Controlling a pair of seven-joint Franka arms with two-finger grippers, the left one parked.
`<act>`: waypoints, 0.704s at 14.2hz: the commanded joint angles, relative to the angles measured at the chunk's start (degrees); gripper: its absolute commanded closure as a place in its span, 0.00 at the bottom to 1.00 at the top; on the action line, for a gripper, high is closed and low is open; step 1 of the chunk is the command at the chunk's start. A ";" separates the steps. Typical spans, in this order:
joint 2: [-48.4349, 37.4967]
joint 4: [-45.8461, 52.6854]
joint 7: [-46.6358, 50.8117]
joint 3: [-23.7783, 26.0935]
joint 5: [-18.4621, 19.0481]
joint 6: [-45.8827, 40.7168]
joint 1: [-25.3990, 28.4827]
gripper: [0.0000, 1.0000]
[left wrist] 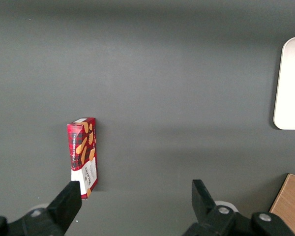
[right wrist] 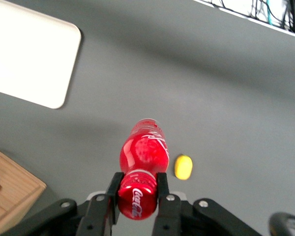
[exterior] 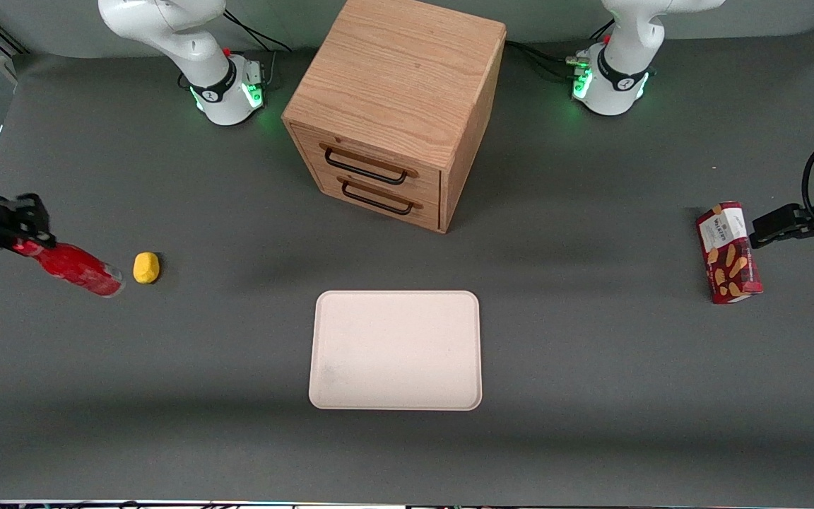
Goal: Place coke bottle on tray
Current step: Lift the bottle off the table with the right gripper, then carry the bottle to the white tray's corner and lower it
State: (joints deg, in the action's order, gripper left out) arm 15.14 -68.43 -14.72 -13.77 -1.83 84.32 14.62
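coke bottle (right wrist: 143,150) glossy plastic | tray (exterior: 396,350) matt | cabinet (exterior: 396,106) wood

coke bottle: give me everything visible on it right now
The coke bottle is a small, slim, glossy red bottle with white Coca-Cola lettering and a red cap, plastic by its look. The gripper is shut on its cap end. It is upright, base straight down, at the working arm's end of the table, higher than the yellow lump, off the tray.

We see the black two-finger gripper (exterior: 25,237) at the working arm's end of the table, clamped on the cap end of the slim red coke bottle (exterior: 75,269), which hangs straight down from it. A small yellow lump (exterior: 146,268) sits on the table, well below the bottle's base, and the pale cream rectangular tray (exterior: 396,350) lies well apart from the gripper, nearer the camera.
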 commanded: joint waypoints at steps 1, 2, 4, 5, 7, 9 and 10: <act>8.83 12.85 6.78 5.49 0.76 -2.76 -0.29 1.00; 11.11 15.23 8.89 8.38 2.51 -2.67 -0.29 1.00; 14.98 18.58 12.68 13.31 4.81 -1.10 -0.29 1.00; 16.40 19.46 13.22 15.16 5.86 0.21 -0.20 1.00; 18.42 19.56 14.62 17.89 6.57 3.64 0.06 1.00; 20.79 19.56 15.68 20.61 6.66 7.50 0.15 1.00; 21.94 19.56 15.77 21.15 6.75 9.09 0.32 1.00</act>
State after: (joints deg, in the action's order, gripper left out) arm 33.85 -52.68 -0.53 5.40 3.85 91.64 14.95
